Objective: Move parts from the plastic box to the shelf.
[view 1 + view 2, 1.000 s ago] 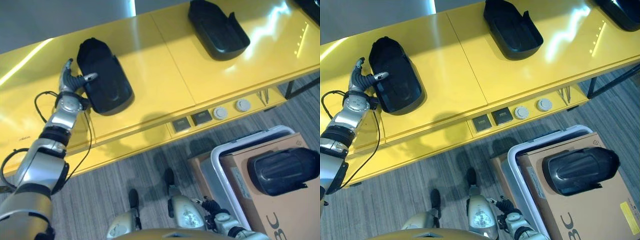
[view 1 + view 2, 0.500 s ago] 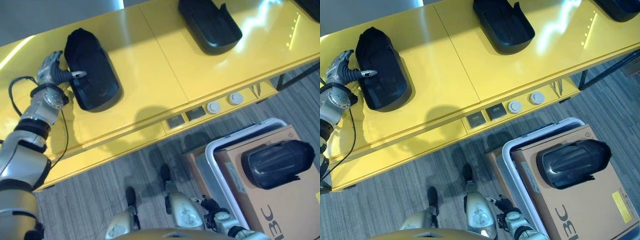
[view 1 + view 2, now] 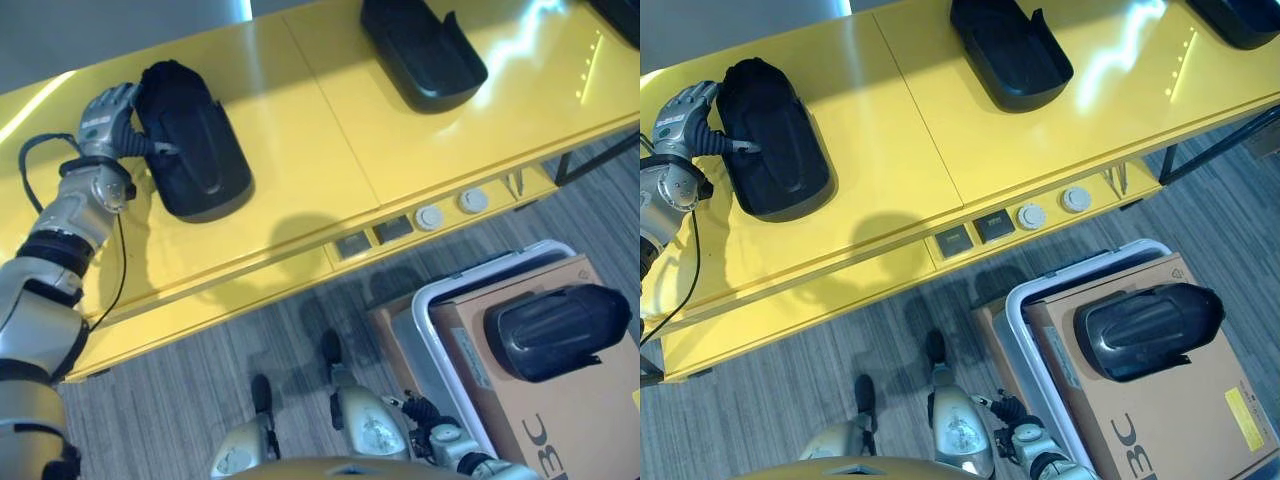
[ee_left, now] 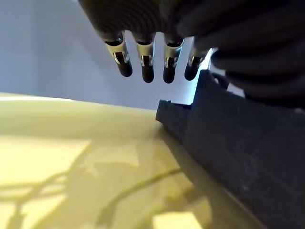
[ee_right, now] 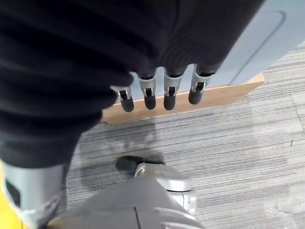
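A black moulded part [image 3: 195, 145] lies on the yellow shelf [image 3: 300, 150] at its left end. My left hand [image 3: 105, 112] rests against that part's left edge near its far end, thumb lying on the part. The left wrist view has its fingers [image 4: 145, 62] hanging relaxed and open over the shelf [image 4: 71, 167], with the part [image 4: 248, 157] beside them. Another black part [image 3: 555, 330] lies on cardboard [image 3: 560, 430] in the white plastic box [image 3: 430, 310] at the lower right. My right hand [image 5: 157, 95] hangs open over the floor, holding nothing.
A second black part [image 3: 422, 50] sits further right on the shelf, and a third [image 3: 622, 10] shows at the top right corner. Round and square items lie on a lower level below the shelf's front edge. Grey carpet [image 3: 200, 370] lies between shelf and box.
The view shifted a little to the right at first. My left hand slid along the part's left edge toward its far end. The part in the box has stayed put.
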`<state>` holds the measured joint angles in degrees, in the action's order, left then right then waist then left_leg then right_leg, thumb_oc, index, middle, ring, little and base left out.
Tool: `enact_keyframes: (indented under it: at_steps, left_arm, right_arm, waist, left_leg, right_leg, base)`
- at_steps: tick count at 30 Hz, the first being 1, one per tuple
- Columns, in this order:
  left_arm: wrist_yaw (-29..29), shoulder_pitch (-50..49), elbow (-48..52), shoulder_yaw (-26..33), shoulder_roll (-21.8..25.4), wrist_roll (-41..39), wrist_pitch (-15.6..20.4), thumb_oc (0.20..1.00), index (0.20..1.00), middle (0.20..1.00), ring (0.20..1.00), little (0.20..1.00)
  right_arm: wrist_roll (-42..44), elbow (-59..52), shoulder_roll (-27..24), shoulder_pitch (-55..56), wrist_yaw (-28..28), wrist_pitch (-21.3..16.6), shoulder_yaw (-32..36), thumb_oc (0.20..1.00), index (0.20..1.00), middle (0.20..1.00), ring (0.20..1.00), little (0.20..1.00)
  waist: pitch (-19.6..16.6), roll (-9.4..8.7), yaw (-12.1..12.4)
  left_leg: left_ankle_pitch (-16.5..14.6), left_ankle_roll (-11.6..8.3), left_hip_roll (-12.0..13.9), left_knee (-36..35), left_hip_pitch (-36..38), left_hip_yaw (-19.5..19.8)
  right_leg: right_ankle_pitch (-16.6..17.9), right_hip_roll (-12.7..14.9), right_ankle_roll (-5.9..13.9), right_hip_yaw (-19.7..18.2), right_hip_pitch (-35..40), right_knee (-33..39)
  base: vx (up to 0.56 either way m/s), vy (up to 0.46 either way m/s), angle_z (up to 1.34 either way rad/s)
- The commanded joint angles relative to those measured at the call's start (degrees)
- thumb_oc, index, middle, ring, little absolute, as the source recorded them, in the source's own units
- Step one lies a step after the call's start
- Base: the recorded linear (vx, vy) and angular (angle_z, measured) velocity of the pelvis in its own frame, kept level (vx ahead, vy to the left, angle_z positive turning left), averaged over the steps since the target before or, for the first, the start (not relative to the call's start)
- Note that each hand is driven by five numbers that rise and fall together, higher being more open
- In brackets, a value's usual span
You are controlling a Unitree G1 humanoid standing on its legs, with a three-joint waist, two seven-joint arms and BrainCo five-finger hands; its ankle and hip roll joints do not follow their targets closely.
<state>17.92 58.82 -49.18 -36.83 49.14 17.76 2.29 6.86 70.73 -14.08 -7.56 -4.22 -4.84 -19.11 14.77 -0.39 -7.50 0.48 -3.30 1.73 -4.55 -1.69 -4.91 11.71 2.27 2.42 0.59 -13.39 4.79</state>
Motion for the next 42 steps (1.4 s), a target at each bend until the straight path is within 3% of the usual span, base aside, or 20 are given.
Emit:
enact_keyframes:
  at_steps: [1, 10, 13, 14, 15, 18, 20, 21, 22, 23, 24, 25, 26, 27, 42]
  left_arm:
    - [0.9, 5.0, 0.7, -2.7, 5.5, 3.9, 1.5, 1.000, 1.000, 1.000, 1.000, 1.000]
    - [-0.8, 6.1, 6.0, -12.9, 12.8, 15.6, 4.4, 1.000, 1.000, 1.000, 1.000, 1.000]
    - [-0.6, 4.2, 5.7, -10.2, 11.8, 13.5, 4.1, 1.000, 1.000, 1.000, 1.000, 1.000]
    - [1.6, -1.3, 11.8, -1.2, 9.6, 7.5, 4.9, 1.000, 1.000, 1.000, 1.000, 1.000]
    - [1.5, -1.9, 12.1, -0.6, 9.6, 7.6, 4.8, 1.000, 1.000, 1.000, 1.000, 1.000]
    - [3.5, -14.3, 23.6, 14.4, 2.6, -1.2, 6.6, 1.000, 1.000, 1.000, 1.000, 1.000]
    - [1.7, -26.7, 34.8, 24.1, -5.7, -7.9, 9.0, 1.000, 1.000, 1.000, 1.000, 1.000]
    - [1.6, -27.1, 35.2, 24.5, -5.7, -7.9, 8.8, 1.000, 1.000, 1.000, 1.000, 1.000]
    - [1.3, -30.7, 38.5, 26.2, -9.0, -10.1, 9.8, 1.000, 1.000, 1.000, 1.000, 1.000]
    - [0.3, -33.9, 41.2, 27.3, -11.3, -12.2, 10.7, 0.875, 0.875, 0.875, 0.875, 0.875]
    - [-1.7, -37.2, 44.8, 27.7, -13.3, -14.2, 11.6, 0.624, 0.624, 0.624, 0.624, 0.624]
    - [-4.2, -40.8, 48.4, 28.2, -15.7, -16.8, 12.1, 0.304, 0.304, 0.304, 0.304, 0.304]
    - [-4.2, -40.9, 48.5, 28.3, -15.7, -16.9, 12.1, 0.213, 0.213, 0.213, 0.213, 0.213]
    - [-9.0, -46.1, 53.1, 26.9, -18.3, -19.8, 12.2, 0.200, 0.200, 0.200, 0.200, 0.200]
    - [-8.8, -41.2, 43.4, 19.2, -28.3, -29.2, 9.9, 0.200, 0.200, 0.200, 0.200, 0.200]
  right_arm:
    - [-0.4, 1.5, -0.5, 2.2, 1.0, -0.3, -2.1, 1.000, 1.000, 1.000, 1.000, 1.000]
    - [-2.0, 1.7, -1.5, 4.5, 2.0, -0.8, -1.6, 1.000, 1.000, 1.000, 1.000, 1.000]
    - [-2.2, 2.3, -1.3, 4.6, 2.0, -0.7, -1.3, 1.000, 1.000, 1.000, 1.000, 1.000]
    - [-2.1, 2.3, -0.6, 5.0, 1.7, -0.5, -0.4, 1.000, 1.000, 1.000, 1.000, 1.000]
    - [-2.1, 2.3, -0.8, 5.0, 1.8, -0.5, -0.6, 1.000, 1.000, 1.000, 1.000, 1.000]
    - [-2.4, 2.9, 0.1, 5.3, 1.3, 0.3, 0.9, 1.000, 1.000, 1.000, 1.000, 1.000]
    - [-3.2, 3.5, 1.0, 5.7, 1.0, 1.1, 2.5, 1.000, 1.000, 1.000, 1.000, 1.000]
    - [-3.2, 3.5, 0.9, 5.8, 1.0, 1.1, 2.4, 1.000, 1.000, 1.000, 1.000, 1.000]
    - [-3.4, 3.7, 1.1, 6.0, 1.0, 1.4, 2.8, 1.000, 1.000, 1.000, 1.000, 1.000]
    - [-3.6, 3.8, 1.1, 6.0, 0.9, 1.6, 3.2, 1.000, 1.000, 1.000, 1.000, 1.000]
    - [-3.7, 3.5, 1.2, 6.0, 0.9, 1.6, 3.6, 1.000, 1.000, 1.000, 1.000, 1.000]
    - [-4.0, 3.7, 1.3, 6.3, 0.9, 1.6, 3.8, 1.000, 1.000, 1.000, 1.000, 1.000]
    - [-4.0, 3.7, 1.3, 6.3, 0.9, 1.6, 3.8, 1.000, 1.000, 1.000, 1.000, 1.000]
    - [-4.3, 3.6, 1.4, 5.5, 0.6, 1.8, 3.9, 1.000, 1.000, 1.000, 1.000, 1.000]
    - [-4.6, 3.9, 1.9, 4.6, -1.4, 2.2, 1.9, 1.000, 1.000, 1.000, 1.000, 1.000]
  waist:
    - [-2.8, 1.81, 0.4]
    - [-5.6, 2.21, 0.6]
    - [-6.2, 2.28, 0.6]
    - [-6.9, 1.95, 1.0]
    - [-6.9, 2.15, 0.8]
    - [-7.6, 1.82, 1.5]
    - [-8.3, 1.44, 2.2]
    - [-8.4, 1.54, 2.2]
    - [-8.6, 1.47, 2.3]
    - [-8.8, 1.44, 2.4]
    - [-8.8, 1.29, 2.7]
    - [-9.1, 1.32, 2.7]
    - [-9.1, 1.33, 2.7]
    - [-9.0, 1.29, 3.1]
    - [-7.7, 0.90, 2.2]
  left_leg:
    - [2.4, -3.64, 4.3, -0.5, -1.4, 1.4]
    - [1.5, -3.74, 4.4, -0.5, 1.1, 0.4]
    - [1.5, -3.78, 4.5, -0.5, 1.6, 0.4]
    - [1.4, -3.85, 4.5, -0.5, 2.1, 0.6]
    - [1.3, -3.85, 4.5, -0.5, 2.2, 0.6]
    - [1.1, -3.83, 4.5, -0.5, 3.1, 1.0]
    - [0.8, -3.79, 4.5, -0.5, 4.0, 1.1]
    - [0.7, -3.79, 4.5, -0.5, 4.0, 1.1]
    - [0.7, -3.81, 4.5, -0.5, 4.4, 1.1]
    - [0.6, -3.82, 4.6, -0.5, 4.6, 1.0]
    - [0.5, -3.79, 4.5, -0.5, 4.6, 1.2]
    - [0.4, -3.75, 4.6, -0.5, 4.8, 1.1]
    - [0.4, -3.75, 4.6, -0.5, 4.8, 1.1]
    - [0.4, -3.64, 4.7, -0.5, 4.6, 1.3]
    - [0.9, -3.34, 4.9, -0.5, 3.5, 1.6]
  right_leg:
    - [-5.9, 3.9, 6.87, 0.7, 6.0, 0.2]
    - [-6.4, 3.8, 7.22, 0.9, 8.3, 0.2]
    - [-6.6, 3.8, 7.16, 1.2, 8.8, 0.2]
    - [-6.9, 3.8, 6.98, 1.5, 9.6, 0.2]
    - [-7.0, 3.8, 6.98, 1.5, 9.7, 0.2]
    - [-7.5, 3.8, 6.63, 2.0, 10.9, 0.2]
    - [-8.1, 3.7, 6.36, 2.4, 12.3, 0.2]
    - [-8.1, 3.7, 6.36, 2.4, 12.3, 0.2]
    - [-8.2, 3.7, 6.27, 2.5, 12.8, 0.2]
    - [-8.3, 3.7, 6.20, 2.6, 13.1, 0.2]
    - [-8.5, 3.6, 6.12, 2.5, 13.3, 0.2]
    - [-8.6, 3.5, 6.04, 2.6, 13.5, 0.2]
    - [-8.6, 3.5, 6.04, 2.6, 13.5, 0.2]
    - [-8.6, 3.4, 5.85, 2.7, 13.6, 0.2]
    - [-8.3, 3.1, 5.58, 2.8, 12.7, 0.2]
  base:
    - [0.03, 0.007, 0.02]
    - [0.00, 0.000, 0.00]
    - [0.00, 0.000, 0.00]
    - [0.00, 0.000, 0.00]
    - [0.00, 0.000, 0.00]
    - [0.01, -0.010, 0.05]
    - [0.02, -0.016, 0.02]
    - [0.03, -0.011, -0.07]
    - [0.01, -0.005, -0.03]
    - [0.00, 0.000, 0.00]
    - [0.00, -0.001, 0.05]
    - [0.00, 0.000, 0.00]
    - [-0.02, -0.009, 0.03]
    - [-0.02, -0.005, 0.06]
    - [0.00, -0.003, 0.01]
